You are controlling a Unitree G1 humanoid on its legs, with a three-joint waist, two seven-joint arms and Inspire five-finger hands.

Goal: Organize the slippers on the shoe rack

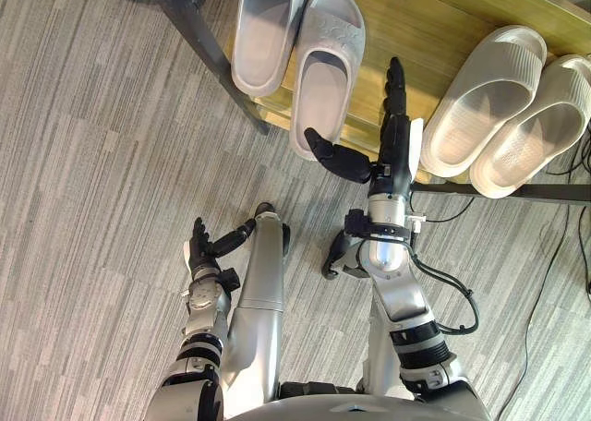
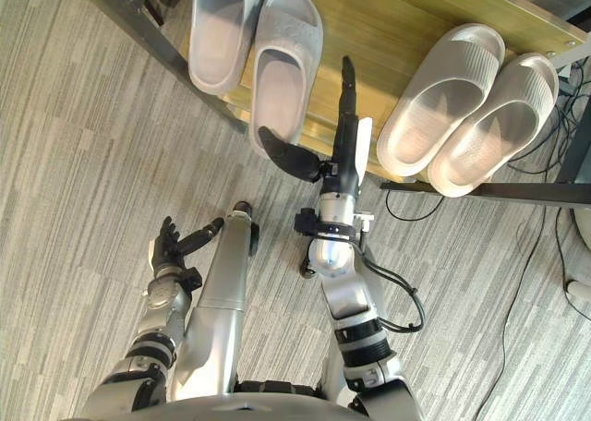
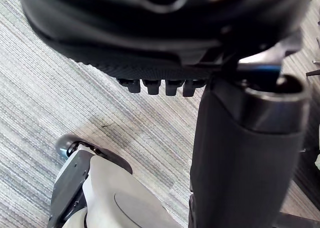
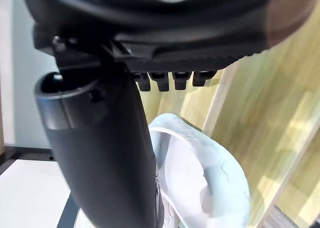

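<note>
From my feed I see the right hand (image 1: 396, 142) reaching out over the wooden shelf of the shoe rack (image 1: 420, 29), in the bare stretch between the two pairs of slippers. Its fingers (image 1: 395, 81) are straight and close together, pointing away from the robot, and its thumb (image 1: 338, 160) is spread wide to the robot's left; it has hold of nothing. The thumb tip lies by the heel of the nearer grey slipper (image 1: 325, 70), though I cannot tell whether it touches. In the right wrist view I get the thumb up close with a light slipper (image 4: 210, 178) just past it on the wood. The other grey slipper (image 1: 264, 29) sits just beside its mate on the side away from the hand and a little further back, both with toes pointing away from the robot and heels at the shelf's front edge. On the other side of the hand the pale slippers (image 1: 489, 93) lie side by side, touching, angled across the shelf, heels toward the front rail. The left hand (image 1: 198, 246) hangs low over the grey striped floor (image 1: 92, 162), well apart from the rack, fingers loosely spread and empty
</note>
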